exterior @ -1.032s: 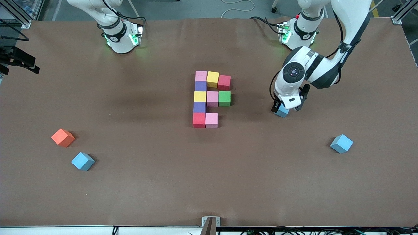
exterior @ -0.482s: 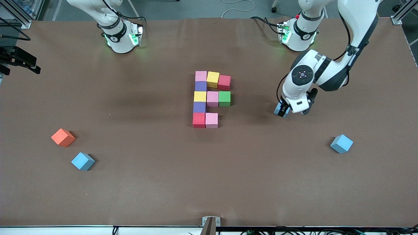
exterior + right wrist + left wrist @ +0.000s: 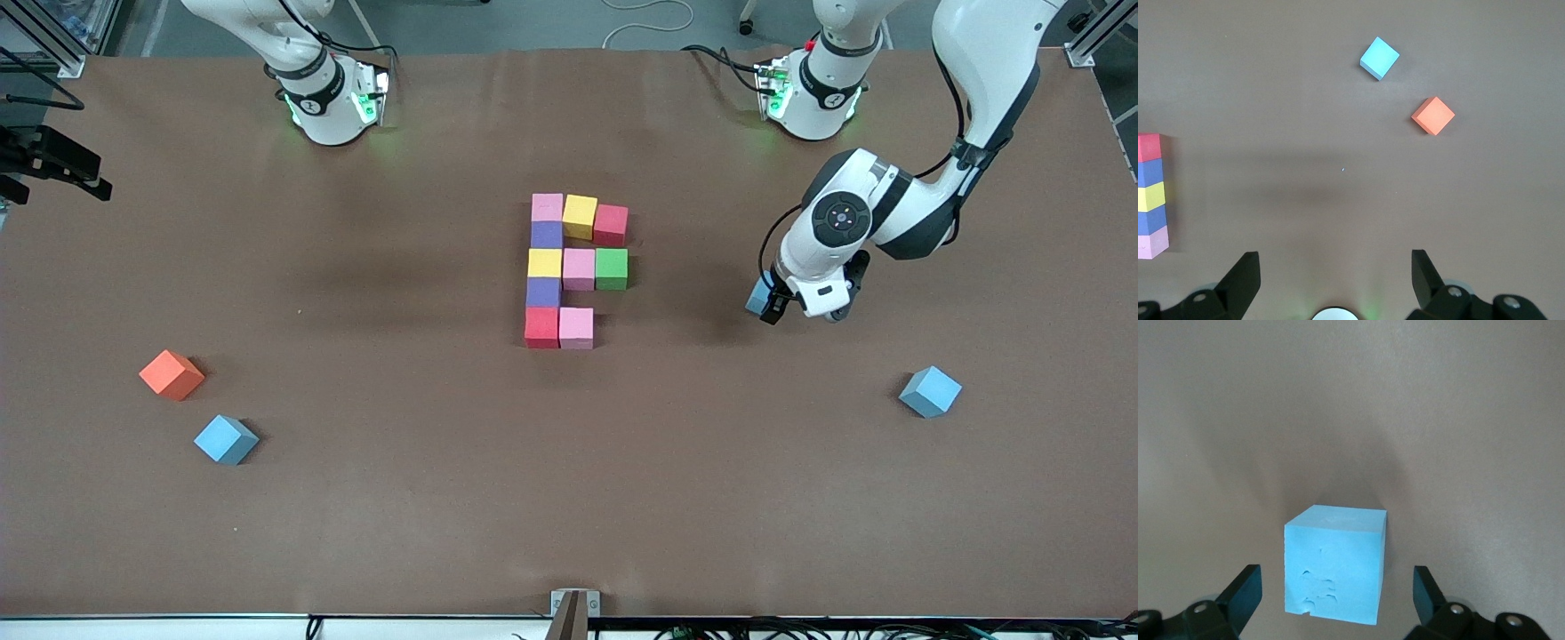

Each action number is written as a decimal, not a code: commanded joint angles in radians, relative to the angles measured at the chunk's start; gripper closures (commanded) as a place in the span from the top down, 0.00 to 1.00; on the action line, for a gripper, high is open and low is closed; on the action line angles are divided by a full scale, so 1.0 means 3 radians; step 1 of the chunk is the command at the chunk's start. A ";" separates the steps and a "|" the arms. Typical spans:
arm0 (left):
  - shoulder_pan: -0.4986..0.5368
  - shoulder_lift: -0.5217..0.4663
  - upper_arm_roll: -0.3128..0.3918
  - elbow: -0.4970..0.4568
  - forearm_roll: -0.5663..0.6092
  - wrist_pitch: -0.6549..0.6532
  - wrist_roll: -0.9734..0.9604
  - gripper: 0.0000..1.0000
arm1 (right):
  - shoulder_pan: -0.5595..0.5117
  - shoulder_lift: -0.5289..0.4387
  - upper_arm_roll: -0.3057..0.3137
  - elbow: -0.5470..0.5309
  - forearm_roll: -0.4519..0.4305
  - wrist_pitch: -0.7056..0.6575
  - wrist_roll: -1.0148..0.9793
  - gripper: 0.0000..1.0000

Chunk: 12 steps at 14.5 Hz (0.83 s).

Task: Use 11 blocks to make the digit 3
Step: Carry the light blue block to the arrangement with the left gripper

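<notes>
Ten blocks form a figure mid-table: a row of pink point(image 3: 548, 207), yellow point(image 3: 580, 215) and red point(image 3: 611, 224), a row of yellow, pink and green point(image 3: 612, 268), and red point(image 3: 540, 326) with pink point(image 3: 576, 327), joined by two purple cubes point(image 3: 546, 235). A light blue cube point(image 3: 757, 296) point(image 3: 1335, 570) rests on the table toward the left arm's end. My left gripper point(image 3: 770, 302) point(image 3: 1335, 587) is open above it, with a gap on each side. My right gripper point(image 3: 1335, 267) hangs open and empty high over the table; that arm waits.
Another light blue cube point(image 3: 930, 391) lies nearer the front camera at the left arm's end. An orange cube point(image 3: 172, 374) point(image 3: 1433, 115) and a light blue cube point(image 3: 226, 439) point(image 3: 1379, 58) lie at the right arm's end. The table is covered in brown paper point(image 3: 400, 498).
The left arm's wrist has swung toward its own end of the table, and the hand now hides most of the light blue cube. The cube has barely moved.
</notes>
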State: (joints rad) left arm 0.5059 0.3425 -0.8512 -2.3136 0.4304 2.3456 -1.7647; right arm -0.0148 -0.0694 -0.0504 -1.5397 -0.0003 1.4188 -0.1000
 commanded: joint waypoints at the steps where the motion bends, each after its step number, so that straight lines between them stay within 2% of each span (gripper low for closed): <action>1: 0.0022 -0.0007 -0.0016 -0.0131 0.0170 0.0168 -0.0018 1.00 | 0.0013 -0.0111 -0.0006 -0.0109 0.0037 0.0011 0.0001 1.00; 8: 0.0083 0.0162 0.0025 -0.0203 0.0349 0.0373 -0.0054 0.97 | 0.0013 -0.0111 -0.0001 -0.0109 0.0037 0.0016 0.0001 1.00; 9: 0.0093 0.0208 0.0030 -0.0203 0.0426 0.0378 -0.0059 0.91 | 0.0008 -0.0111 -0.0001 -0.0109 0.0037 0.0016 -0.0004 1.00; 10: 0.0098 0.0218 0.0050 -0.0203 0.0457 0.0378 -0.0064 0.80 | 0.0013 -0.0116 -0.0006 -0.0109 0.0037 0.0016 -0.0009 1.00; 12: 0.0093 0.0219 0.0066 -0.0173 0.0457 0.0378 -0.0059 0.40 | 0.0003 -0.0116 -0.0011 -0.0104 0.0032 0.0031 -0.0019 1.00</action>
State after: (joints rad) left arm 0.5254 0.4060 -0.8307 -2.3672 0.5421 2.4414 -1.7716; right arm -0.0143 -0.0705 -0.0500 -1.5397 -0.0002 1.4184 -0.1001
